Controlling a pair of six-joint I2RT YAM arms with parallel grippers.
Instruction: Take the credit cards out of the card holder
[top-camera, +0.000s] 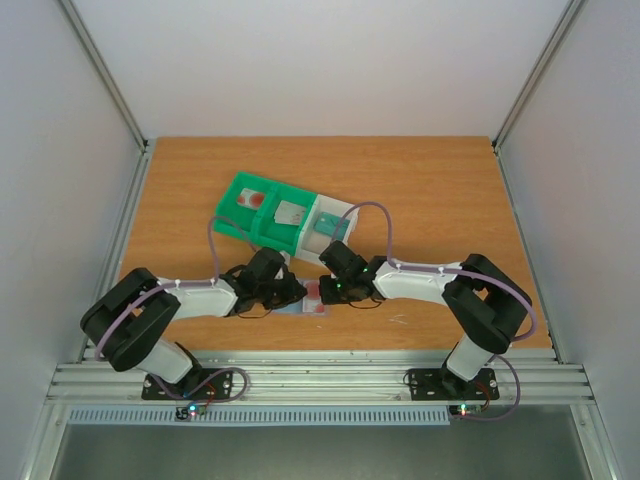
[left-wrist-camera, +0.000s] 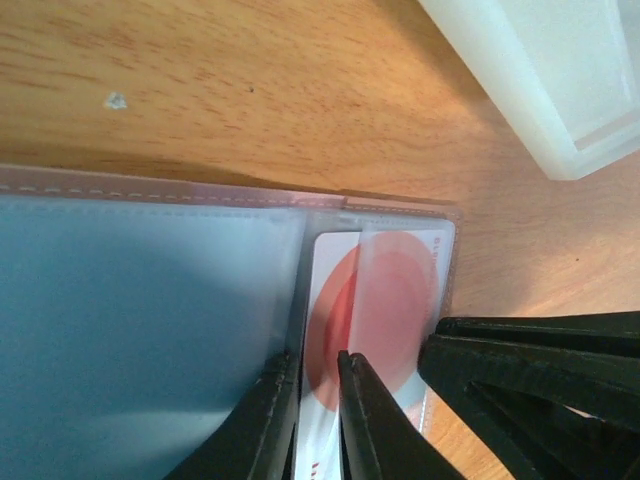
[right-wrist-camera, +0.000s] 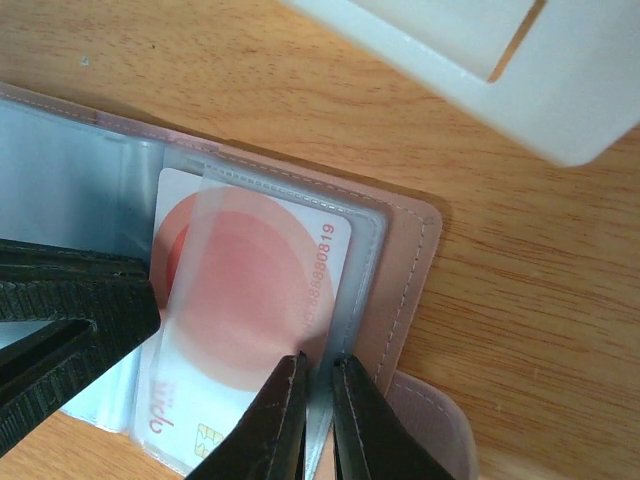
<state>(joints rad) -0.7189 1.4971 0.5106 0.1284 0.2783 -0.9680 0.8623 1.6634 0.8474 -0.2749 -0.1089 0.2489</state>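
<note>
The card holder (top-camera: 300, 306) lies open on the table near the front edge, slate-blue inside (left-wrist-camera: 150, 300) with a pinkish stitched border (right-wrist-camera: 400, 290). A white credit card with a red-pink disc (left-wrist-camera: 335, 300) (right-wrist-camera: 240, 290) sits partly under a clear sleeve in its right half. My left gripper (left-wrist-camera: 312, 372) (top-camera: 297, 292) is narrowly closed over the card's left edge. My right gripper (right-wrist-camera: 318, 370) (top-camera: 325, 290) pinches the sleeve's right edge beside the card. Each view also shows the other gripper's black fingers (left-wrist-camera: 540, 360) (right-wrist-camera: 70, 310). No second card is visible in the holder.
A green-and-white compartment tray (top-camera: 285, 215) stands just behind the holder, with small items in its compartments. Its white corner (left-wrist-camera: 560, 70) (right-wrist-camera: 520, 60) is close above both grippers. Bare wood surrounds it, and grey walls enclose the table.
</note>
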